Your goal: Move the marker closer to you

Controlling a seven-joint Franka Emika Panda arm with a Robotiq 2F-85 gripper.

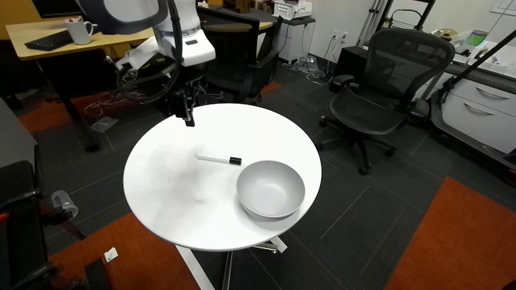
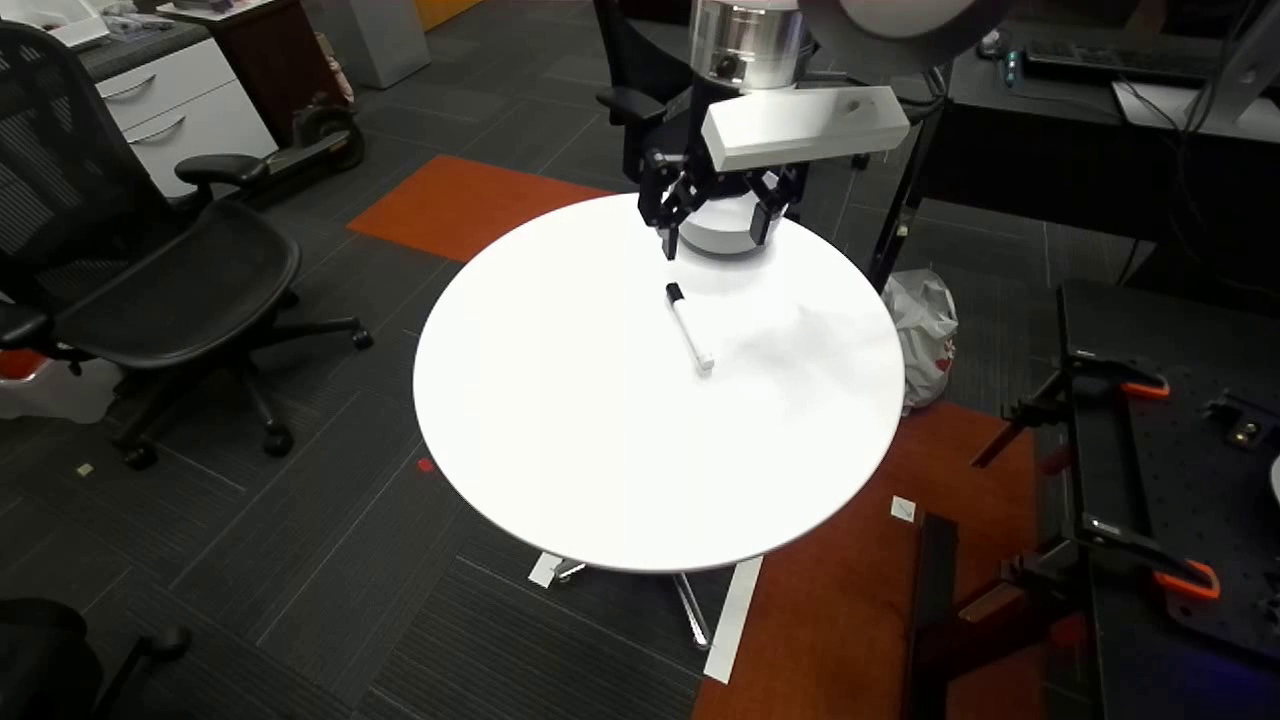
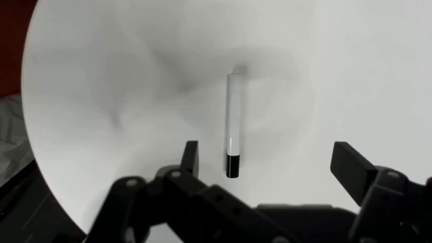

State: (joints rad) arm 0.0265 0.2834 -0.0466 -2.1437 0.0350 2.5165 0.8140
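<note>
The marker lies flat on the round white table; it has a white barrel and a black cap end. The marker shows in both exterior views (image 1: 217,159) (image 2: 688,325) and in the wrist view (image 3: 234,118). My gripper is open and empty above the table; it shows in both exterior views (image 1: 189,120) (image 2: 716,238). In the wrist view the gripper's fingertips (image 3: 266,146) stand wide apart. The marker's black cap appears between them, nearer the left finger, with its barrel pointing away. The gripper does not touch the marker.
A round grey bowl (image 1: 271,189) stands on the white table (image 1: 169,217), beside the marker's cap end. In an exterior view the bowl (image 2: 722,222) is partly hidden behind the gripper. Black office chairs (image 1: 379,88) and a desk (image 1: 24,30) stand around the table.
</note>
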